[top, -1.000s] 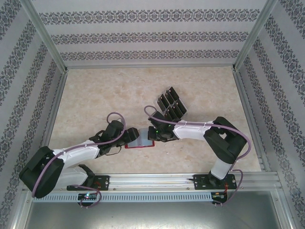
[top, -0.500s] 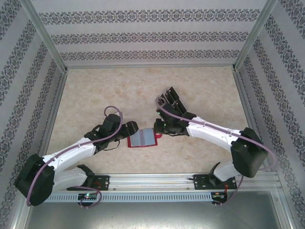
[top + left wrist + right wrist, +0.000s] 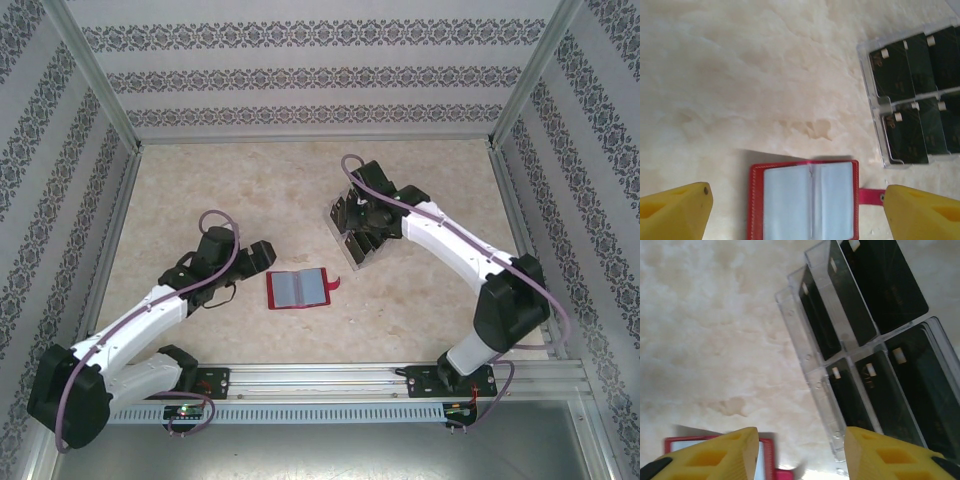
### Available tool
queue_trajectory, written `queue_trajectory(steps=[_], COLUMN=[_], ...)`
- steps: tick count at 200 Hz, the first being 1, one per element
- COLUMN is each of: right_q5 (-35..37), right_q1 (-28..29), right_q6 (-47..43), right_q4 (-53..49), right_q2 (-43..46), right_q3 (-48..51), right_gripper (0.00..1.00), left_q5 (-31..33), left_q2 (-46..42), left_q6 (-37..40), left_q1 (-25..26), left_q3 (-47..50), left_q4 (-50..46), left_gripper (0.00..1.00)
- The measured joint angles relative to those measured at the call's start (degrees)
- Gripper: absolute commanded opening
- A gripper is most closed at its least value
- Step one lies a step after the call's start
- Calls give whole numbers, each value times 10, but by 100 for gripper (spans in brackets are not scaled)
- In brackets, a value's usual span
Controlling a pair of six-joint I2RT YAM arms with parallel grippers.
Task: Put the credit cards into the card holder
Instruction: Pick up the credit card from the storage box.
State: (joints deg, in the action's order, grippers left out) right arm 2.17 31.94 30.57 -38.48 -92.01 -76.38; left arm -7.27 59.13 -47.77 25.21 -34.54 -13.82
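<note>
While the right gripper (image 3: pixel 800 455) hung spread and empty, the credit cards (image 3: pixel 862 300) stood in the clear rack (image 3: pixel 812 385) just ahead of it, long axes running away | right arm nearer | card holder (image 3: pixel 807 200) lay open just ahead of the spread, empty left gripper (image 3: pixel 796 195).

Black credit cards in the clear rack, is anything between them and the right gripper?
Nothing visible blocks the way. The open right gripper faces the thin black credit cards standing in the clear plastic tiered rack; only its transparent dividers surround them.
</note>
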Motion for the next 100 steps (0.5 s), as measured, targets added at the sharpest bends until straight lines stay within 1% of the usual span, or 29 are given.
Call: queue_trajectory(steps=[6, 34, 75, 100], right_q5=[0, 2, 19, 32], right_q1=[-2, -2, 3, 17], right_q6=[-13, -61, -110, -128], right_q4=[-8, -40, -72, -84], right_q2=[-10, -54, -91, -102], right_q3=[-7, -27, -30, -32], right_gripper=[48, 42, 35, 32], left_q5=[0, 0, 0, 0], left_q2=[0, 1, 6, 17], left_q6=[4, 15, 17, 17], left_q1=[-8, -28, -29, -29], left_q3=[0, -1, -7, -7], left_q4=[-3, -12, -19, -22], left_gripper=[100, 100, 100, 100])
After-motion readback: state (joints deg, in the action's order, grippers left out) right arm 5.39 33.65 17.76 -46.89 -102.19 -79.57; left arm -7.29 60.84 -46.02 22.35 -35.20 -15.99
